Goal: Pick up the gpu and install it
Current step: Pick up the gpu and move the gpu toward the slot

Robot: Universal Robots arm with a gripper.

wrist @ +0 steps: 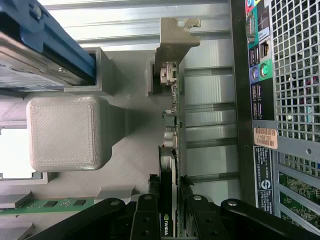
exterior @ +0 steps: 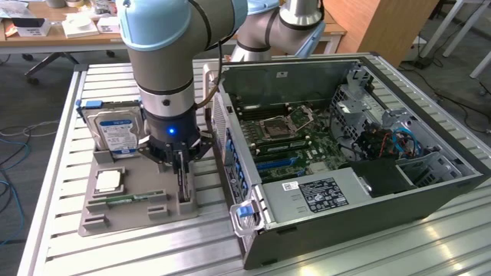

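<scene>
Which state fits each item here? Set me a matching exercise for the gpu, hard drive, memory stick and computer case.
Things:
1. gpu
2. hard drive
3. memory stick
4. computer case

States:
A. standing on edge in the grey holder
B. side open, motherboard showing
C. standing on edge between the fingers
D. upright, blue-white label facing out

Pairs: 1-C; 2-D; 3-A; 4-B
</scene>
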